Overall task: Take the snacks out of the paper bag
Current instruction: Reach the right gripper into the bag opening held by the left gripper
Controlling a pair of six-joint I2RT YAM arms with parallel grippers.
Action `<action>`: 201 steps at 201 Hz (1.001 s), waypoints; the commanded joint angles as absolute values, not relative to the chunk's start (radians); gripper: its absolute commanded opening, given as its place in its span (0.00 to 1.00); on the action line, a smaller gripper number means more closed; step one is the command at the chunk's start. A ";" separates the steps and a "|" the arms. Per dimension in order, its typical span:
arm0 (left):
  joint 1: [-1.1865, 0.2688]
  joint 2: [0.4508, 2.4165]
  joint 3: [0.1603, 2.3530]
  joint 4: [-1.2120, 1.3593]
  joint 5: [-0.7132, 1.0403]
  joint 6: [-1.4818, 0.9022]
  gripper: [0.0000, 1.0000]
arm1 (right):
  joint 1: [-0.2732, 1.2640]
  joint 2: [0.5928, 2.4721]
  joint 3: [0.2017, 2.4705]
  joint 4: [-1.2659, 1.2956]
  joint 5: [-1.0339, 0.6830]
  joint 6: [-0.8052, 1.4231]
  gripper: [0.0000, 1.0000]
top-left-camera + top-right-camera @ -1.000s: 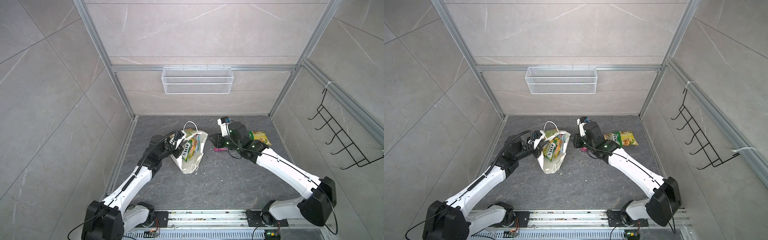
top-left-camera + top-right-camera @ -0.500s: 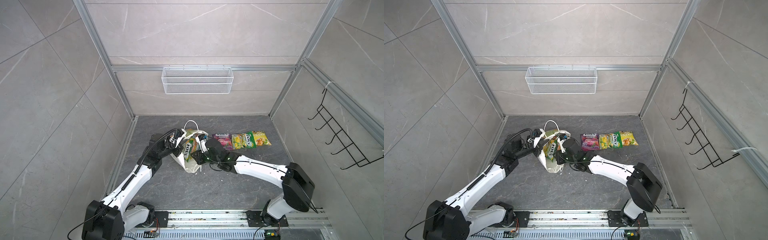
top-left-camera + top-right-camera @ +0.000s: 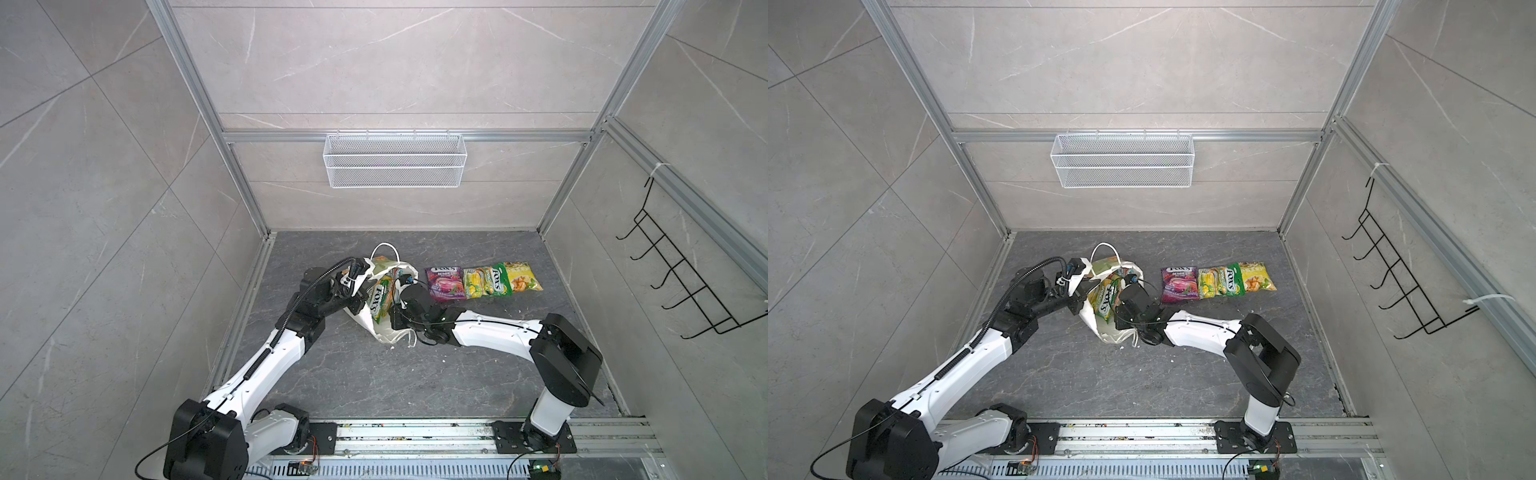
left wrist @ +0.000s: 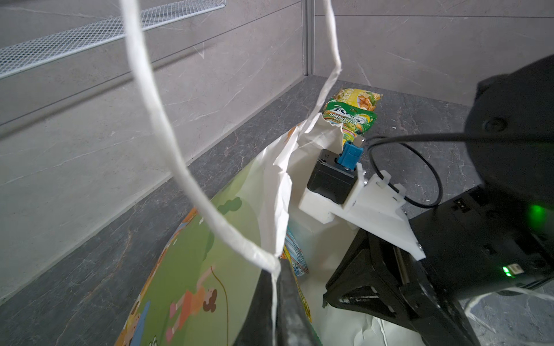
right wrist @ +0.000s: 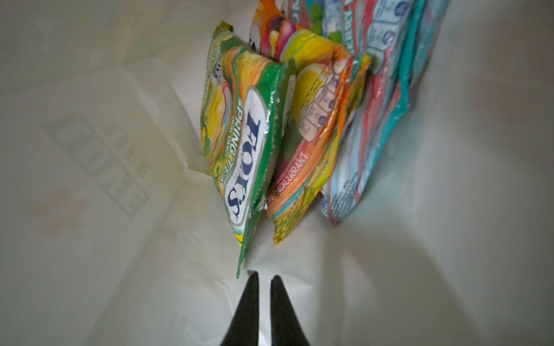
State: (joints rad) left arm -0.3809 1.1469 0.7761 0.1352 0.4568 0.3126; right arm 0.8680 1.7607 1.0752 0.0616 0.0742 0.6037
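Observation:
The paper bag point(image 3: 376, 330) point(image 3: 1102, 328) leans open-mouthed on the grey floor in both top views. My left gripper point(image 4: 274, 269) is shut on the bag's rim, right where the white cord handle point(image 4: 168, 119) joins it. My right gripper point(image 5: 264, 277) reaches inside the bag, its jaws a narrow gap apart with nothing between them. Its tips sit just below the corner of a green FOX'S snack point(image 5: 239, 143) point(image 3: 379, 302). Beside that stand an orange snack point(image 5: 311, 143) and a teal-red one point(image 5: 374, 119). Out on the floor lie purple point(image 3: 444, 282), yellow-green point(image 3: 486, 281) and yellow point(image 3: 521, 276) snacks.
A white wire mesh basket point(image 3: 395, 166) hangs on the back wall. A black hook rack point(image 3: 681, 291) is fixed to the right wall. The arms' metal rail point(image 3: 415, 432) runs along the front edge. The three snacks on the floor lie in a row right of the bag.
My right arm swung left, away from the purple snack on the floor, and went into the bag's mouth; its jaws narrowed. The left gripper kept its hold on the rim.

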 commanded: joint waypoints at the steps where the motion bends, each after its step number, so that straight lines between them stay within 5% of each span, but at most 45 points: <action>1: -0.388 1.149 0.813 0.201 0.502 0.284 0.00 | 0.837 1.794 1.085 0.038 0.123 0.628 0.13; 102: -0.439 1.197 0.811 0.239 0.486 0.252 0.00 | 0.804 1.749 1.047 0.153 0.005 0.683 0.17; 201: -0.446 1.205 0.811 0.239 0.482 0.259 0.00 | 0.839 1.849 1.038 0.306 0.077 0.837 0.21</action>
State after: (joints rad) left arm -0.4351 1.2034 0.7761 0.1658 0.4618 0.2680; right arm 0.8322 1.7889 1.0439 0.2382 0.0486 0.7868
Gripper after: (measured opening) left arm 0.049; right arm 0.206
